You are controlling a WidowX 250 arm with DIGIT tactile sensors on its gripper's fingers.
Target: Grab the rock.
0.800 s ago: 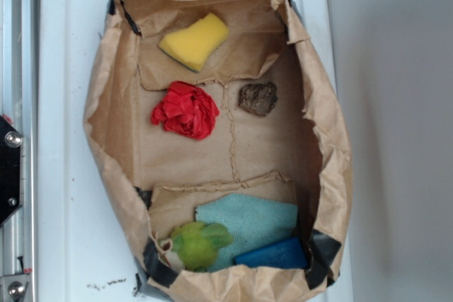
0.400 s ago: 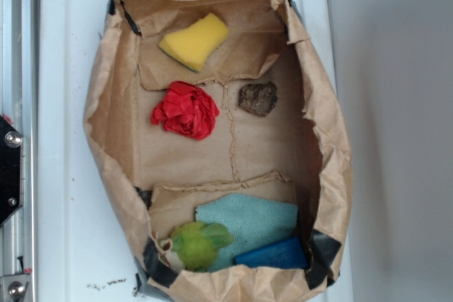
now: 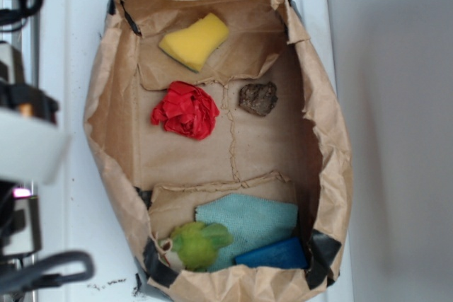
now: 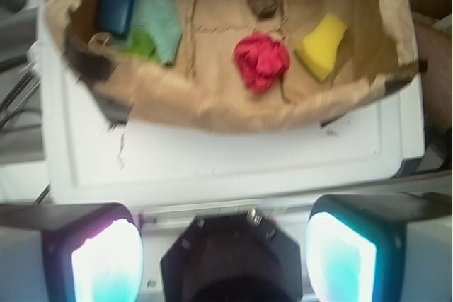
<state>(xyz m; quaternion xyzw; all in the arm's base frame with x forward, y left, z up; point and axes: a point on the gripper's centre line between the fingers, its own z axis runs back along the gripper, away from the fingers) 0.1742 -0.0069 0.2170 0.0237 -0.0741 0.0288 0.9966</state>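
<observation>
Since the earlier exterior frames, in which only the bag and the white surface showed, blurred parts of the arm have come in along the left edge. The gripper (image 4: pixel 225 249) is now present but well outside the bag. In the wrist view we see its two pads (image 4: pixel 106 259) standing wide apart, so it is open and holds nothing. We judge this as the very start of the approach: nothing in the bag has shifted.

The rock (image 3: pixel 257 98) lies on the floor of the torn-open brown paper bag (image 3: pixel 329 146), towards the right side, near the red crumpled wad (image 3: pixel 185 109) but apart from it, with the yellow sponge (image 3: pixel 195 40) beyond on a raised flap. At the other end sit a green plush ball (image 3: pixel 199 243), a teal cloth (image 3: pixel 248 221) and a blue block (image 3: pixel 272 253).

The bag rests on a white desk (image 3: pixel 64 104) with a moulded rim; a plain grey wall or floor lies to the right. To reach the rock we would have to cross the bag's raised paper wall, which could snag.
</observation>
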